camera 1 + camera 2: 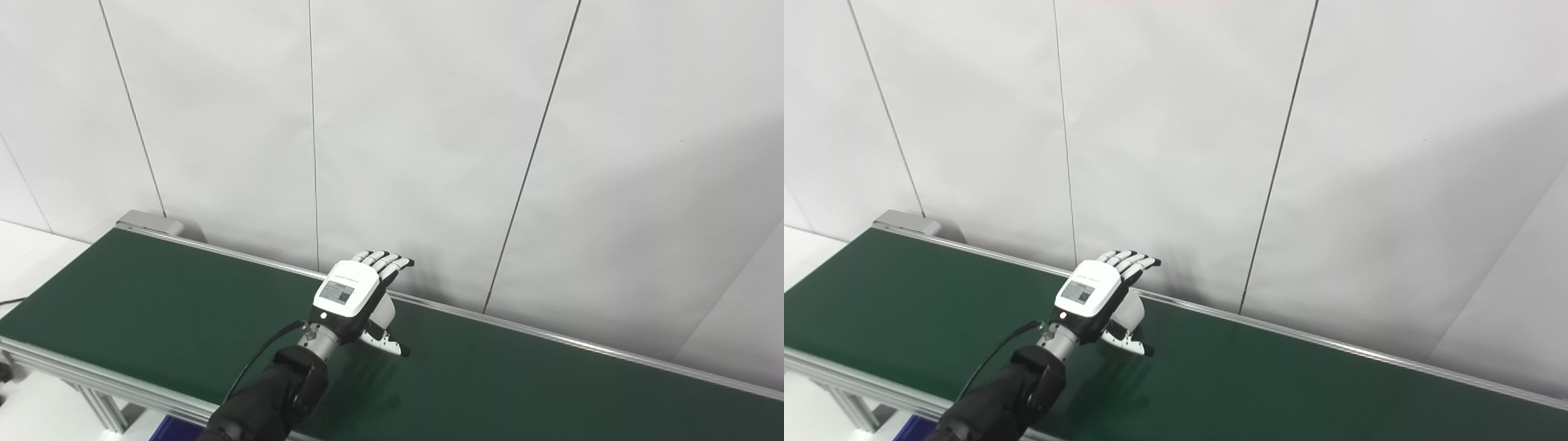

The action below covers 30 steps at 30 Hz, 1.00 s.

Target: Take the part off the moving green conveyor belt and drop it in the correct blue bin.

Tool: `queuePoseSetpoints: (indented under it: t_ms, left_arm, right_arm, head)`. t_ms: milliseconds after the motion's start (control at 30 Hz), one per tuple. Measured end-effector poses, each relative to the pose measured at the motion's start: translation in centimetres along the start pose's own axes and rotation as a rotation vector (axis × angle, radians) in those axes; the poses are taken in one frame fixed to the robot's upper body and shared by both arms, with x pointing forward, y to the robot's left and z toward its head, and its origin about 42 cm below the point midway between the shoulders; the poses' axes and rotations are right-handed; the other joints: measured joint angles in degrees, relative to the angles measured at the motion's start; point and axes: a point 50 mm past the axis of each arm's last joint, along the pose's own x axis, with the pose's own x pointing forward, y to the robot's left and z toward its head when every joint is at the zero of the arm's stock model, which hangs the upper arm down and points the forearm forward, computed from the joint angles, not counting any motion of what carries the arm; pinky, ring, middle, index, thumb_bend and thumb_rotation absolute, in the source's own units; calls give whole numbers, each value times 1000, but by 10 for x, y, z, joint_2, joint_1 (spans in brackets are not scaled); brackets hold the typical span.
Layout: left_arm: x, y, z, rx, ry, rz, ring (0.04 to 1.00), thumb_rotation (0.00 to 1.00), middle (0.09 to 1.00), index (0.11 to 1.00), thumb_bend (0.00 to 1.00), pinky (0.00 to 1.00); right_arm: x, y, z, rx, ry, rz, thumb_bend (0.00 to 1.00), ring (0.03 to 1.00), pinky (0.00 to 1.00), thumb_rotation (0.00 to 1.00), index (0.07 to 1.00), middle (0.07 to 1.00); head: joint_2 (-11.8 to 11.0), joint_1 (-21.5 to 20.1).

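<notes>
My left hand [360,299] hovers over the middle of the green conveyor belt [153,294], back of the hand facing me. Its fingers [386,262] point away toward the wall and the thumb [384,342] sticks out to the right, so the hand is open and holds nothing. The same hand [1102,295] shows in the right eye view above the belt [1274,380]. A white, rounded part is visible on the belt beside my palm. My right hand is out of view.
A white panelled wall [429,122] rises right behind the belt's far metal rail [539,334]. The belt's near aluminium frame [73,370] runs along the bottom left. A sliver of a blue bin [174,429] peeks out below the frame beside my arm.
</notes>
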Motion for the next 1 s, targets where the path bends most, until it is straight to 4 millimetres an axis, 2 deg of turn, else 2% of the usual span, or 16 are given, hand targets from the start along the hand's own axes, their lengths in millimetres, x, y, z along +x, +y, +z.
queuePoseSetpoints:
  t_ms: [133, 267, 433, 667, 833, 1000]
  left_arm:
    - [13, 1, 1, 33, -28, -48, 890, 398, 875, 851, 858, 870]
    - [22, -6, 1, 88, -70, -124, 862, 385, 851, 825, 868, 838]
    - [30, -14, -2, 139, -121, -223, 841, 362, 826, 797, 885, 815]
    - [48, -7, -6, 188, -204, -376, 829, 337, 816, 789, 899, 808]
    - [53, -7, -7, 212, -258, -489, 825, 344, 811, 772, 904, 804]
    - [58, -5, -4, 260, -294, -515, 826, 300, 812, 781, 867, 796]
  right_arm:
    - [0, 2, 0, 0, -1, 5, 802, 939, 959, 1000, 1000, 968]
    - [2, 7, 4, 1, -14, 12, 837, 938, 939, 1000, 997, 961]
    - [2, 10, 8, 1, -27, 14, 831, 935, 933, 1000, 992, 958]
    - [0, 13, 13, 13, -44, 9, 834, 927, 924, 1000, 983, 953]
    - [-1, 16, 13, 23, -42, 7, 850, 932, 931, 986, 987, 954]
    - [-4, 19, 14, 40, -38, 8, 870, 929, 924, 981, 989, 956]
  head:
    - [1, -4]
    - [4, -10]
    - [11, -17]
    - [18, -24]
    - [19, -24]
    - [19, -25]
